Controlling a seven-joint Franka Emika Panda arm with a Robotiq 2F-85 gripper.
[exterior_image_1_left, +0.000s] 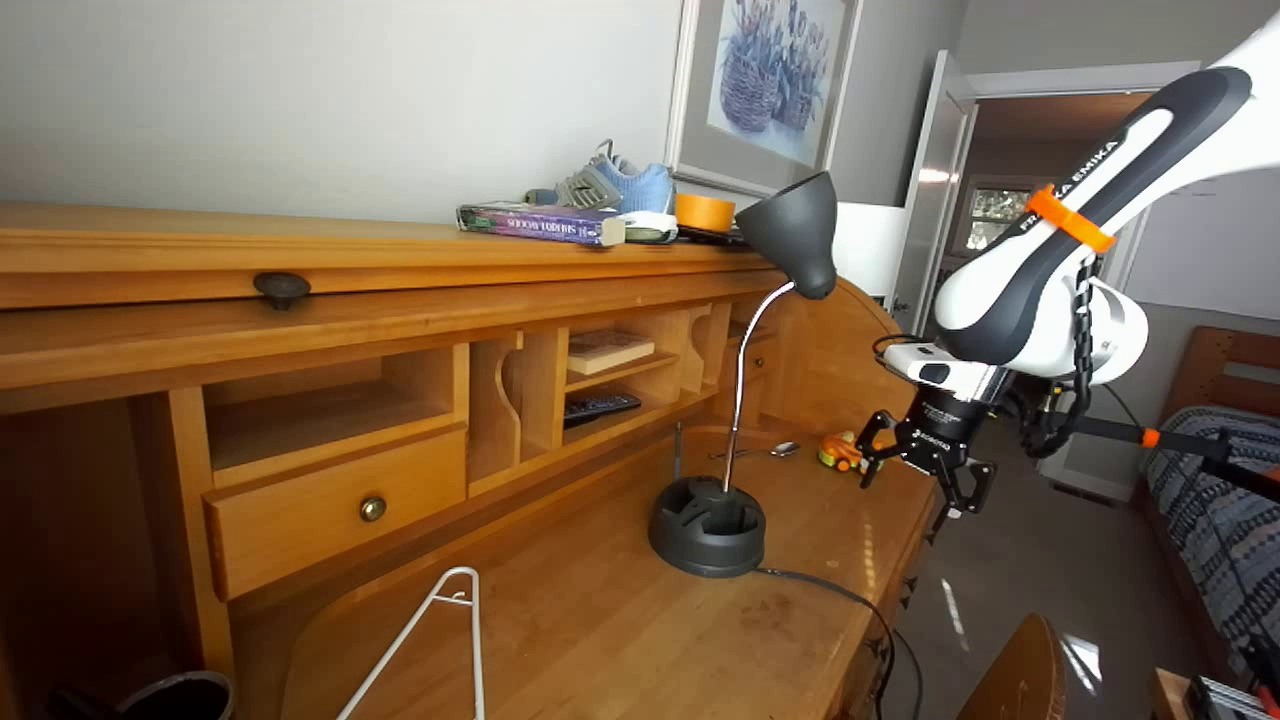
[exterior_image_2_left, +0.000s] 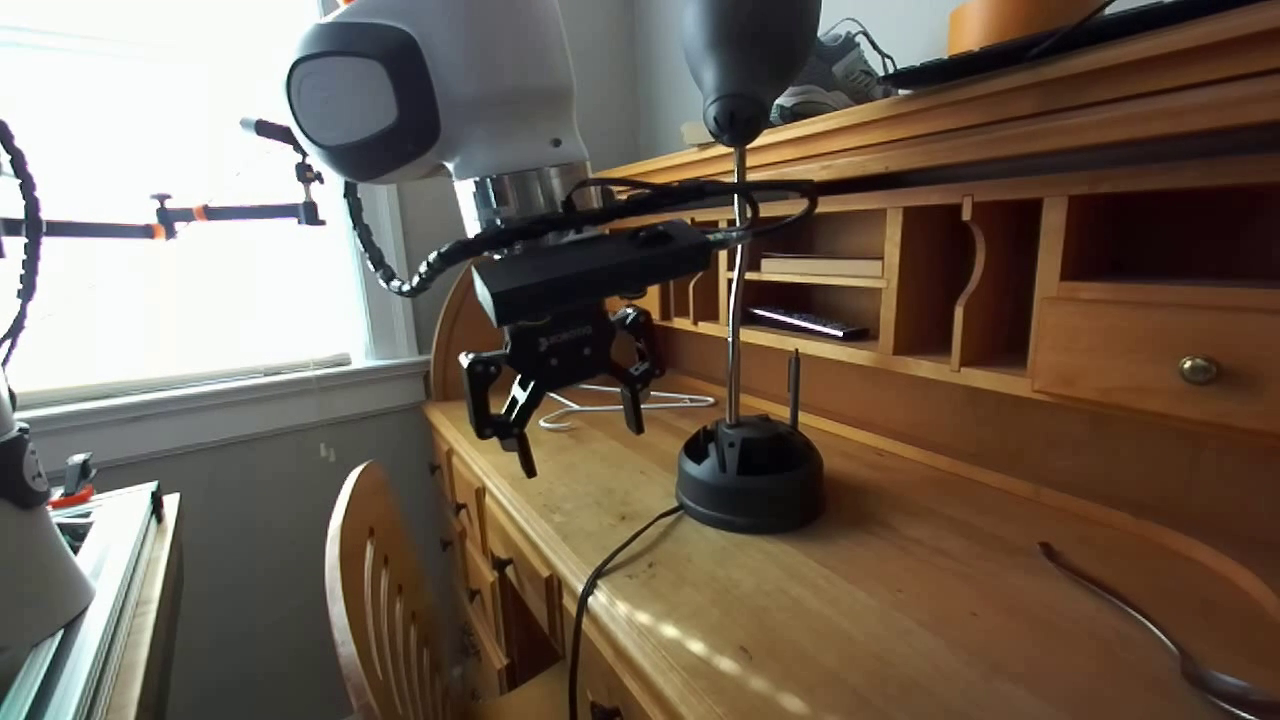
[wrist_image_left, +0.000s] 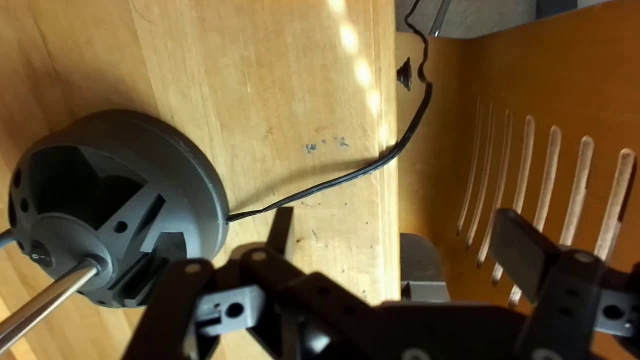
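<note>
My gripper (exterior_image_1_left: 903, 508) hangs above the front edge of the wooden desk (exterior_image_2_left: 900, 600), jaws wide apart and nothing between them. In the wrist view, one of its fingers (wrist_image_left: 282, 230) is over the desktop and the opposite finger (wrist_image_left: 522, 250) over the wooden chair (wrist_image_left: 440, 150). Nearest to it stands a dark grey desk lamp, whose round base (wrist_image_left: 200, 175) has open compartments; the lamp base (exterior_image_2_left: 750, 495) shows whole in an exterior view. A black cord (wrist_image_left: 340, 180) runs from the base over the desk edge. A white hanger (exterior_image_2_left: 650, 405) lies behind the gripper there.
An orange and green toy (exterior_image_1_left: 838, 455) and a spoon (exterior_image_1_left: 784, 450) lie at one end of the desk. Cubbyholes hold a remote (exterior_image_1_left: 600, 407) and a book (exterior_image_1_left: 610, 352). A shoe (exterior_image_1_left: 640, 190) and a purple book (exterior_image_1_left: 545, 224) rest on top. The lamp's neck (exterior_image_2_left: 735, 330) rises beside the arm.
</note>
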